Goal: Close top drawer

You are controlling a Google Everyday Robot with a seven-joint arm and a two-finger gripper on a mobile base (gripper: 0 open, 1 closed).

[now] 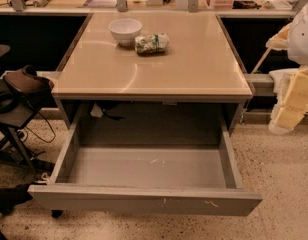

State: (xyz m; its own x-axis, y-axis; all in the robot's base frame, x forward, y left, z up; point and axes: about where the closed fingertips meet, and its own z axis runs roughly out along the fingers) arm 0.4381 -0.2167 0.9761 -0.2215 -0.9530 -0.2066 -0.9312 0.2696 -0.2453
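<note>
The top drawer is a wide, shallow grey metal drawer. It stands pulled far out from under the tan counter. Its flat front faces me low in the view, with small pale scratches right of centre. Its grey scuffed inside holds nothing I can see. My gripper is at the right edge of the view, pale yellow and white. It hangs beside the counter's right front corner, above and to the right of the drawer, and touches nothing.
A white bowl and a green-and-white packet sit at the back of the counter. A dark stand with a brown object and cables is on the left. Speckled floor lies to the right.
</note>
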